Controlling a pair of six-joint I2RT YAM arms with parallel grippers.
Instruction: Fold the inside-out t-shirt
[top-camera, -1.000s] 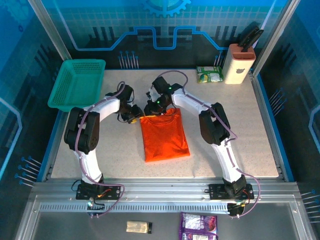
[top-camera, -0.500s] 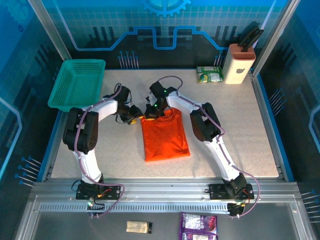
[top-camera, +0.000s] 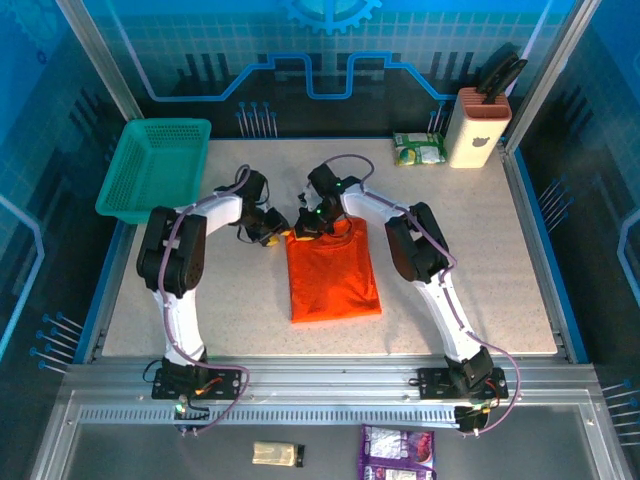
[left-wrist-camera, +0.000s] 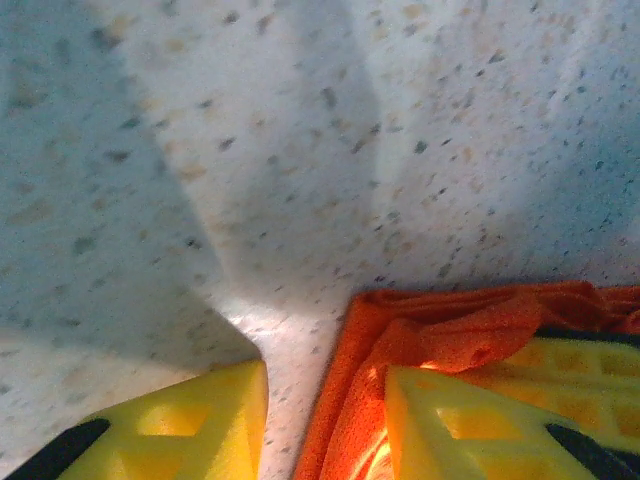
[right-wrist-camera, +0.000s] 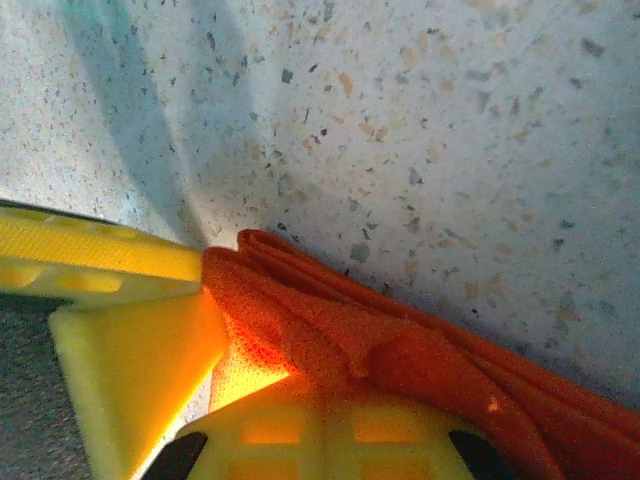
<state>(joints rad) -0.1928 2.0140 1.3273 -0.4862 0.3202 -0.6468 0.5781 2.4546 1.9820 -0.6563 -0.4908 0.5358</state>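
Observation:
The inside-out t-shirt (top-camera: 333, 272) lies on the table as a narrow orange-red rectangle between the two arms. Both grippers meet at its far left corner. My right gripper (top-camera: 306, 228) is shut on the t-shirt, with bunched cloth (right-wrist-camera: 330, 320) pinched between its yellow fingers (right-wrist-camera: 310, 435), the right gripper (right-wrist-camera: 240, 375) resting low on the table. My left gripper (top-camera: 272, 233) stands just left of that corner. Seen from the left wrist, the left gripper (left-wrist-camera: 325, 420) is open, and the t-shirt's folded edge (left-wrist-camera: 350, 400) lies in the gap against its right finger (left-wrist-camera: 470, 420).
A teal mesh basket (top-camera: 155, 170) sits at the table's far left corner. A green packet (top-camera: 419, 149) and a white block holding dark handles (top-camera: 478, 128) stand at the far right. Speckled tabletop (top-camera: 480, 280) surrounds the shirt. A purple packet (top-camera: 397, 452) lies below the rail.
The right gripper has closed on the shirt's far left corner, bunching it. The left gripper has edged right up to that corner. The shirt's far edge has shifted slightly.

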